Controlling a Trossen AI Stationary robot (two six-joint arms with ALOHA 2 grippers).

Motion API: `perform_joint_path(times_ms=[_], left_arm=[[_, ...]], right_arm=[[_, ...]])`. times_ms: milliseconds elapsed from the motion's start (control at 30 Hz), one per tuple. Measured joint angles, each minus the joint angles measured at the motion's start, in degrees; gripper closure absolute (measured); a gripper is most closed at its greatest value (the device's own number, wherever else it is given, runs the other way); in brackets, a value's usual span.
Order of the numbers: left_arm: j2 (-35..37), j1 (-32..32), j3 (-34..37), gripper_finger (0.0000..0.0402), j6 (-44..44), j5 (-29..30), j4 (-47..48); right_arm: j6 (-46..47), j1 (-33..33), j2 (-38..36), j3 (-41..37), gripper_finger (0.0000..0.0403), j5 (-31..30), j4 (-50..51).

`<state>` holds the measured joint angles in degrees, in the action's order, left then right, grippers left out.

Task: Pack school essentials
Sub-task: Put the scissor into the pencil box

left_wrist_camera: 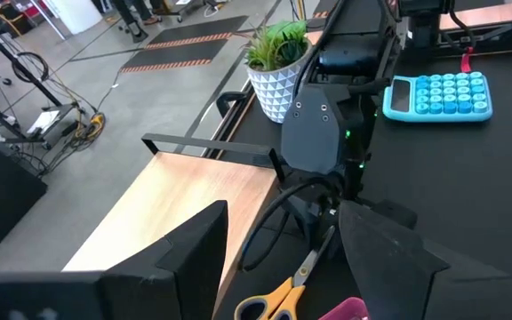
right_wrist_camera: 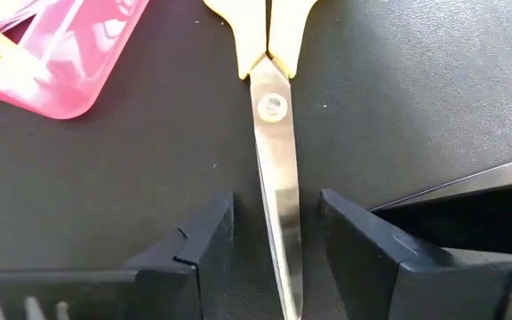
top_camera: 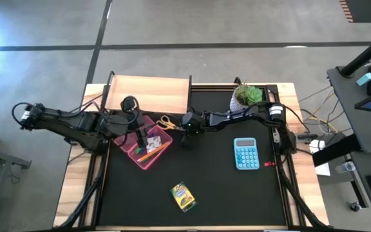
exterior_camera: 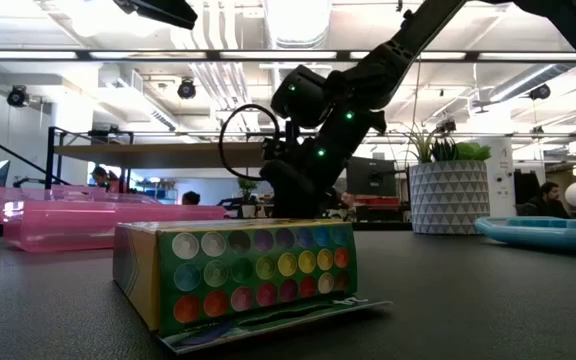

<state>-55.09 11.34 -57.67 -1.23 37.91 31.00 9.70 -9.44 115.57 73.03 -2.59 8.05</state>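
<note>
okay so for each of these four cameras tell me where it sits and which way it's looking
High: overhead, straight down; both arms, pink tray, calculator.
Low: table height, level across; crayon box, one arm behind.
Left wrist: on the left arm, facing right arm and plant.
Right wrist: down past right gripper, open astride scissors.
Scissors show in three views.

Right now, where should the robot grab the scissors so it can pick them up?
Probably by the closed blades. The scissors lie flat on the black table beside the pink tray, yellow handles toward the tray and blades toward the right claw. That claw is open with a finger on each side of the blades, so coming straight down and pinching there looks best.
</note>
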Motion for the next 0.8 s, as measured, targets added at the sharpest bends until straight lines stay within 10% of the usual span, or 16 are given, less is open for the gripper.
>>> perform_joint_path(times_ms=[800], left_arm=[[0.00, 0.04, 0.00, 0.0201, -0.05, -0.26, -0.02]], right_arm=[[-0.48, 2.65, 0.04, -1.63, 0.0366, 3.24, 1.56]])
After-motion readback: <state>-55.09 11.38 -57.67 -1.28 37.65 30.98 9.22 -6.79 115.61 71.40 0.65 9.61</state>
